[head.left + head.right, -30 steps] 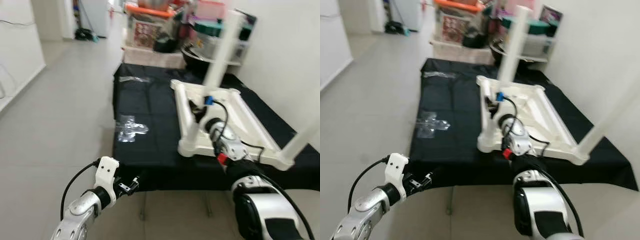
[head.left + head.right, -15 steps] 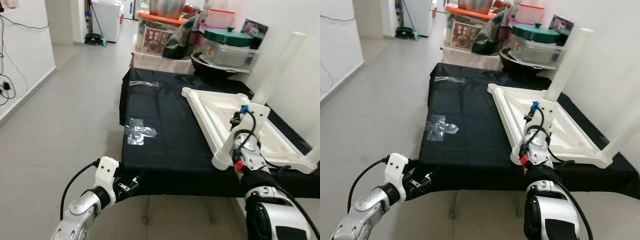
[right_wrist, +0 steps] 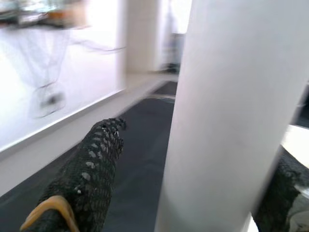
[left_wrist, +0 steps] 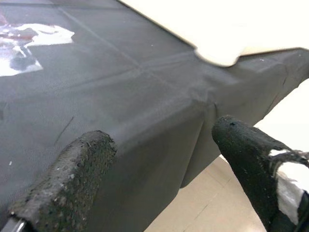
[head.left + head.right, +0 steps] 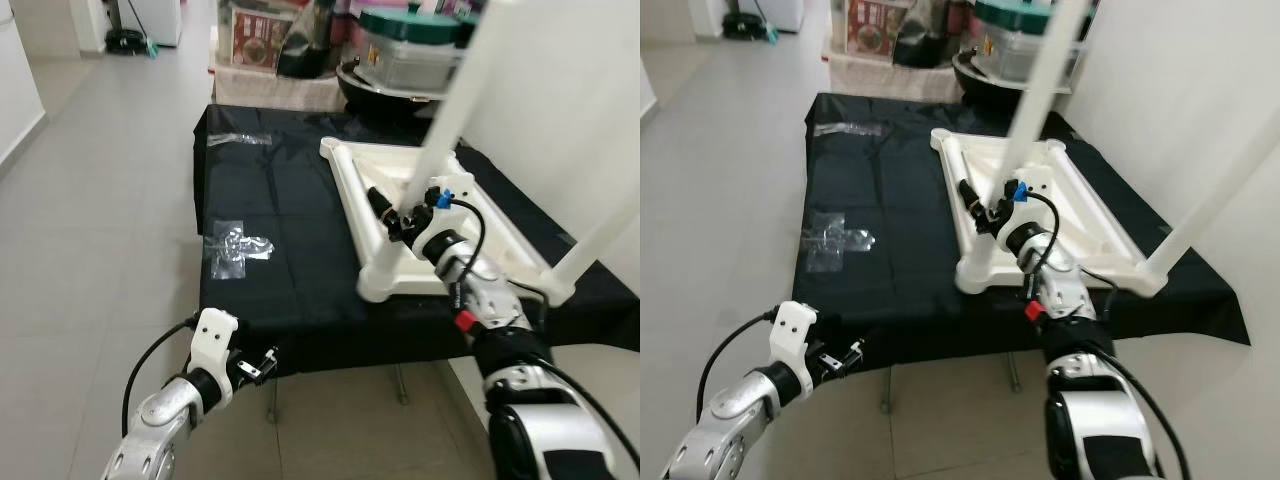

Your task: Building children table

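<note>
A white children's table (image 5: 497,250) lies upside down on a black cloth (image 5: 290,220). One white leg (image 5: 452,108) stands up from its near corner, and a second leg (image 5: 600,232) rises at the right. My right gripper (image 5: 398,212) is partway up the near leg. In the right wrist view that leg (image 3: 227,116) stands between the open fingers (image 3: 91,174), with a gap on one side. My left gripper (image 5: 256,366) hangs open and holds nothing, low by the cloth's front edge (image 4: 193,101).
Clear plastic tape is stuck on the cloth's left side, and another plastic piece (image 5: 238,140) lies further back. Boxes and pots (image 5: 400,60) crowd the far end. A white wall runs along the right; grey tiled floor (image 5: 90,200) spreads to the left.
The head view has swung, so the whole scene shifted. My right gripper stays at the same table leg. My left gripper stays low in front of the cloth.
</note>
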You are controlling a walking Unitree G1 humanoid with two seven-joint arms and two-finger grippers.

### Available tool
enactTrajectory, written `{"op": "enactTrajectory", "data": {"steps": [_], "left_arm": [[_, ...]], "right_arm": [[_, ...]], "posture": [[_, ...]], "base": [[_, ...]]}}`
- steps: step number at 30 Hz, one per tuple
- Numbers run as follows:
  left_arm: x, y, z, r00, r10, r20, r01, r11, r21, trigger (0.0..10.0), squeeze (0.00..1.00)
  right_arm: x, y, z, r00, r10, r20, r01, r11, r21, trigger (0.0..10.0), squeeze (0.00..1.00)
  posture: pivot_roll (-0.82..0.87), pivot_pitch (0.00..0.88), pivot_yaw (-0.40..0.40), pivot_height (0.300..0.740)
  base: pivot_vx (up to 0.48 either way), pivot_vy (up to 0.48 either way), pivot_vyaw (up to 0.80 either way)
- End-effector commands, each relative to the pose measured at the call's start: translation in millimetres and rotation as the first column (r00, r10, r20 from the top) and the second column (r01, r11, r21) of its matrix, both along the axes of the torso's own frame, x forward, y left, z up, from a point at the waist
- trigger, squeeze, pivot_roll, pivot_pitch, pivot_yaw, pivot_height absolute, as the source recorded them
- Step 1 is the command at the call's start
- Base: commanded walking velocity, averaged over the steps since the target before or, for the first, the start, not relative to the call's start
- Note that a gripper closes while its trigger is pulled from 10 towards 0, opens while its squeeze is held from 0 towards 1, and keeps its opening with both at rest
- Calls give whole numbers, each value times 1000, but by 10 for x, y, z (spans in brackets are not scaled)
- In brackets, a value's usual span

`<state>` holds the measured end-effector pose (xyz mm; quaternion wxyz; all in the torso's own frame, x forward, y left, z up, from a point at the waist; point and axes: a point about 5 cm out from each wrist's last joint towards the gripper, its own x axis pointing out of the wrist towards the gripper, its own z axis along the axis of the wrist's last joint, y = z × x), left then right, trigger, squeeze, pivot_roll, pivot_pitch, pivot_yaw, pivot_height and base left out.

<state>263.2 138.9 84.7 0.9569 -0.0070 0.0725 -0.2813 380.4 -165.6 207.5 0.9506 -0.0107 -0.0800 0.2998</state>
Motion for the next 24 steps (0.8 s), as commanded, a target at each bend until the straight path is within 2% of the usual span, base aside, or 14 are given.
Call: {"op": "enactTrajectory", "data": {"steps": [1, 5, 12, 13, 14, 15, 18, 20, 21, 22, 24], "left_arm": [[2, -22, -35, 1000, -10, -11, 10, 1000, 14, 10000, 0], [-1, -24, -32, 1000, -5, -8, 5, 1000, 13, 10000, 0], [-19, -8, -34, 1000, 2, -8, -2, 1000, 14, 10000, 0], [-23, 3, -35, 1000, 5, -8, -5, 1000, 16, 10000, 0], [-23, 3, -35, 1000, 5, -8, -5, 1000, 16, 10000, 0], [-26, 10, -34, 1000, 8, -7, -8, 1000, 16, 10000, 0], [-28, 10, -29, 1000, 10, -6, -10, 1000, 15, 10000, 0], [-32, 10, -33, 1000, 10, -6, -9, 1000, 15, 10000, 0], [-36, 9, -38, 1000, 8, -8, -8, 1000, 16, 10000, 0], [-41, 6, -42, 1000, 7, -9, -7, 1000, 15, 10000, 0], [-41, 6, -42, 1000, 7, -9, -7, 1000, 15, 10000, 0]], "right_arm": [[-12, 120, 13, 993, 120, -1, -120, 990, -79, 10000, 0], [46, 173, 13, 988, 151, -14, -151, 976, -156, 10000, 0], [78, 223, 12, 984, 179, -28, -181, 967, -180, 10000, 0], [104, 248, 23, 986, 163, -29, -165, 971, -173, 6824, 0], [104, 248, 23, 986, 163, -29, -165, 971, -173, 6824, 0], [135, 261, 30, 992, 125, -29, -128, 977, -168, 0, 0], [162, 257, 16, 996, 79, -40, -85, 982, -169, 0, 0], [180, 199, -24, 998, -3, -55, -6, 989, -151, 0, 0], [208, 126, -62, 990, -118, -78, 106, 984, -142, 0, 0], [241, -10, -122, 946, -302, -113, 287, 949, -134, 0, 0], [241, -10, -122, 946, -302, -113, 287, 949, -134, 0, 0]], "posture": [[58, 0, -166, 740], [71, 0, -176, 740], [78, 0, -181, 740], [83, 0, -186, 740], [83, 0, -186, 740], [84, 0, -186, 740], [84, 0, -186, 740], [76, 0, -182, 740], [72, 0, -180, 740], [71, 0, -180, 740], [71, 0, -180, 740]], "base": [[0, 0, 0], [0, 0, 0], [0, 0, 0], [0, 0, 0], [0, 0, 0], [0, 0, 0], [0, 0, 0], [0, 0, 0], [0, 0, 0], [0, 0, 0], [0, 0, 0]]}}
